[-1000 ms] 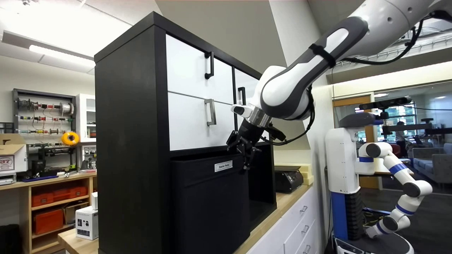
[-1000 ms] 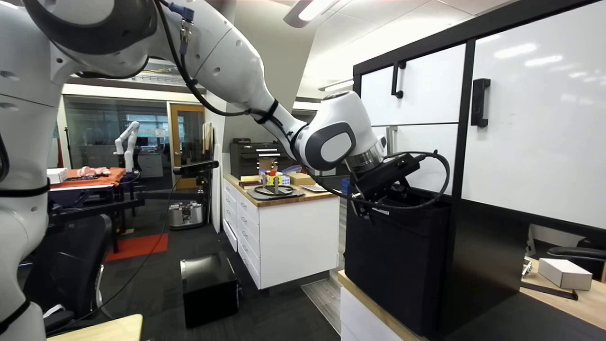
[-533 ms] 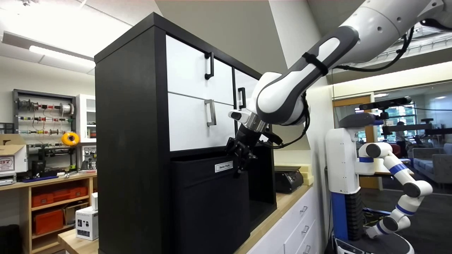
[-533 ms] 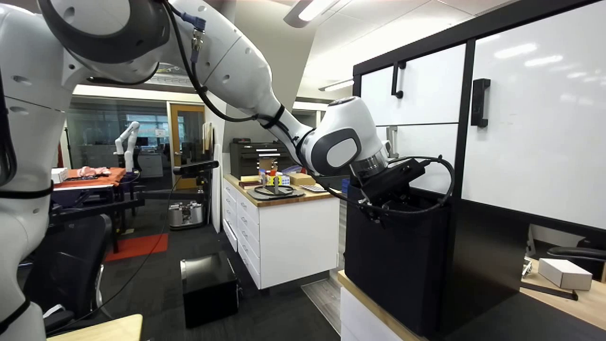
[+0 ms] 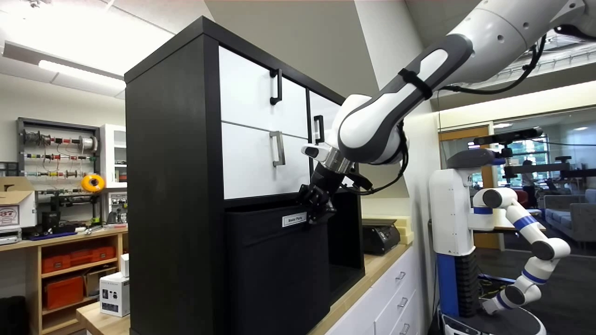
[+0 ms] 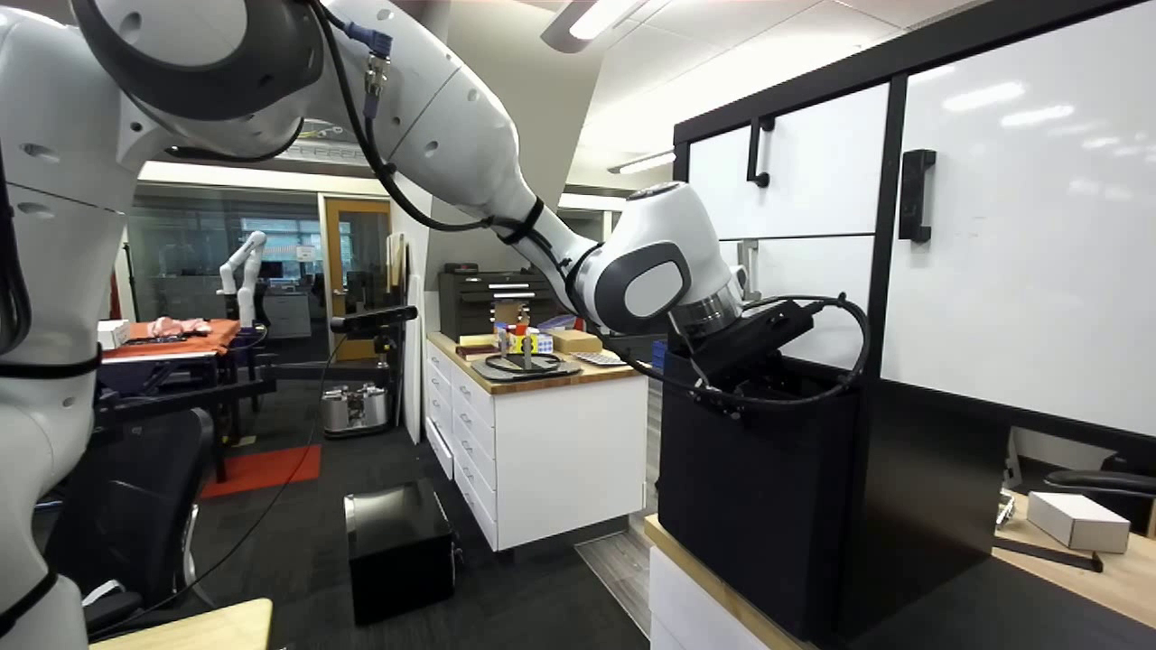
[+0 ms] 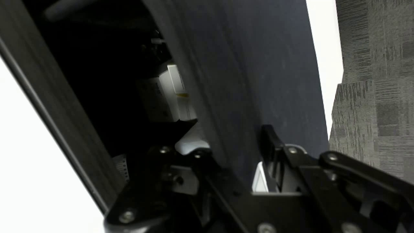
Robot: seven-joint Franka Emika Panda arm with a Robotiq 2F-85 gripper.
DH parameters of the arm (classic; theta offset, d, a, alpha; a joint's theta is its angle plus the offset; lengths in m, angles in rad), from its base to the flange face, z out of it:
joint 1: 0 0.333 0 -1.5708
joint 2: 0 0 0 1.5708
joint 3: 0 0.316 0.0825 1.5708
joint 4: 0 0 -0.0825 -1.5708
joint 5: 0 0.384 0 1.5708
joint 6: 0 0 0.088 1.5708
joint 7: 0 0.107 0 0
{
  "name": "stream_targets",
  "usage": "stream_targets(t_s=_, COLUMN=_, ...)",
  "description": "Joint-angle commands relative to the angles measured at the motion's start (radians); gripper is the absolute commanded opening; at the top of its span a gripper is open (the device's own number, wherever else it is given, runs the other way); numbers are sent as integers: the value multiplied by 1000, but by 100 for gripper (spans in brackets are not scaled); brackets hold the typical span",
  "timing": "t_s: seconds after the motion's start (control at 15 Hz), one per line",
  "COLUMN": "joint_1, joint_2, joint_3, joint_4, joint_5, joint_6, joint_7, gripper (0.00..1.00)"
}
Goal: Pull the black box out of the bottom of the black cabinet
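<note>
The black box [image 5: 279, 274] is sitting in a lower compartment of the black cabinet [image 5: 167, 186], below two stacked white drawers [image 5: 247, 163]. In the wrist view, a few pale packages [image 7: 176, 79] are lying inside the box, while much of its interior is appearing too dark to read. The gripper [image 7: 241, 152] is pinching the top of the box's front wall, one finger inside and one outside, just beside a white label [image 5: 294, 219]. The cabinet is standing on a wooden counter [image 5: 354, 294], with a dark machine [image 5: 379, 238] resting nearby. Farther off, wire spools [image 5: 87, 142] are hanging on a rack [image 5: 21, 135], and, in an exterior view, a shiny black case [image 6: 397, 569] is standing on dark carpet [image 6: 293, 582].
</note>
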Motion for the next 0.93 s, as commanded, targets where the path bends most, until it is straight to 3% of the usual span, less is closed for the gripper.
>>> stream_targets(t_s=0.0, joint_1=-15, joint_2=-25, joint_3=7, joint_4=-50, joint_5=13, joint_6=30, joint_7=-37, gripper=4)
stream_targets(t_s=0.87, joint_1=4, joint_2=-158, joint_3=-7, joint_4=-244, joint_5=-1, joint_6=105, joint_7=-27, gripper=4)
